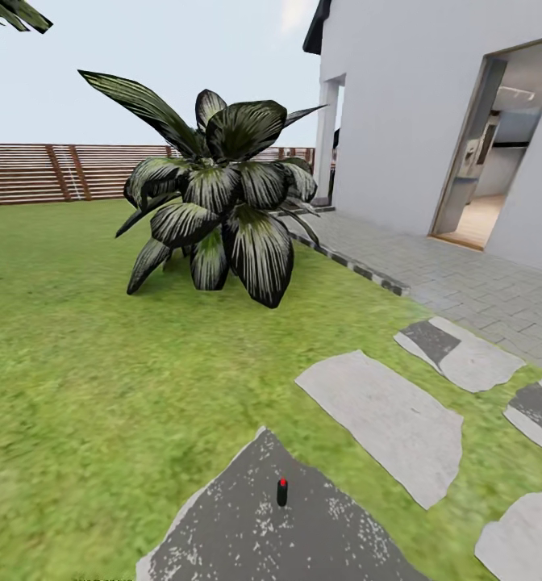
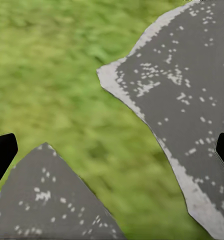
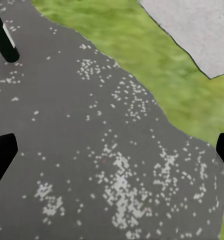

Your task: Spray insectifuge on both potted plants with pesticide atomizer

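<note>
Upright pesticide atomizer (image 1: 282,491) on dark slab (image 1: 247,524), white label

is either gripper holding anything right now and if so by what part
Nothing is held. The left gripper and right gripper both stand open over the ground, and the pesticide atomizer stands free on a dark stone slab.

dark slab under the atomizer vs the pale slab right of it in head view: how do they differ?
Colour: the dark slab is charcoal grey with white speckles and a pale edge; the pale slab is plain light grey.
Load: the dark slab carries the pesticide atomizer, standing upright; the pale slab is bare.
Position: the dark slab lies nearest the camera, cut by the frame's bottom edge; the pale slab lies farther, whole.
Shared: both are flat, irregular stones set in the lawn.
</note>
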{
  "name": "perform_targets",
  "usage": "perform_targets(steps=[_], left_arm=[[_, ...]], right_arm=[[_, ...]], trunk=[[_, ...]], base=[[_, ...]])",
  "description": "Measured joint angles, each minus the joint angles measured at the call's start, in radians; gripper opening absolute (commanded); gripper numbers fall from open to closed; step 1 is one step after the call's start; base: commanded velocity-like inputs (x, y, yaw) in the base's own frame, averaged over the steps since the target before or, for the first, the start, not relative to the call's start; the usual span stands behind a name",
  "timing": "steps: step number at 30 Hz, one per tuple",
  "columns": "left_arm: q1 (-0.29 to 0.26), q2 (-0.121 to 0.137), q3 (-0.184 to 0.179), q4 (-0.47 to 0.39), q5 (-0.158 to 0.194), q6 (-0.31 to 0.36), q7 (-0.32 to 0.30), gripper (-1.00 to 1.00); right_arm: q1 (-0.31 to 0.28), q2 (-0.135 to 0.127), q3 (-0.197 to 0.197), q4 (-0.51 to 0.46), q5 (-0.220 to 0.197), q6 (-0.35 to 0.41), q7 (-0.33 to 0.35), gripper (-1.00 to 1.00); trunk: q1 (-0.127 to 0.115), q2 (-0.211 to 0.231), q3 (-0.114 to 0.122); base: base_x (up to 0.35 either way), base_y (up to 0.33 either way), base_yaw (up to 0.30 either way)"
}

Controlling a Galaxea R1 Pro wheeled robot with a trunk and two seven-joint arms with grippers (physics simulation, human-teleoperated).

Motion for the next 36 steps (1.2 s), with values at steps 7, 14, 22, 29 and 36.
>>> perform_targets(steps=[7,14,22,29,36], left_arm=[[0.000,0.000,0.000,0.000,0.000,0.000,0.000,1.00],[0.000,0.000,0.000,0.000,0.000,0.000,0.000,1.00],[0.000,0.000,0.000,0.001,0.001,0.000,0.000,1.00],[0.000,0.000,0.000,0.001,0.001,0.000,0.000,1.00],[0.000,0.000,0.000,0.001,0.001,0.000,0.000,1.00]], right_arm=[[0.000,0.000,0.000,0.000,0.000,0.000,0.000,1.00],[0.000,0.000,0.000,0.000,0.000,0.000,0.000,1.00],[0.000,0.000,0.000,0.000,0.000,0.000,0.000,1.00],[0.000,0.000,0.000,0.000,0.000,0.000,0.000,1.00],[0.000,0.000,0.000,0.000,0.000,0.000,0.000,1.00]], trunk=[[0.000,0.000,0.000],[0.000,0.000,0.000],[0.000,0.000,0.000],[0.000,0.000,0.000],[0.000,0.000,0.000]], base=[[0.129,-0.261,0.278],[0.084,-0.268,0.200],[0.008,-0.273,0.014],[0.000,-0.276,0.000],[0.000,-0.277,0.031]])
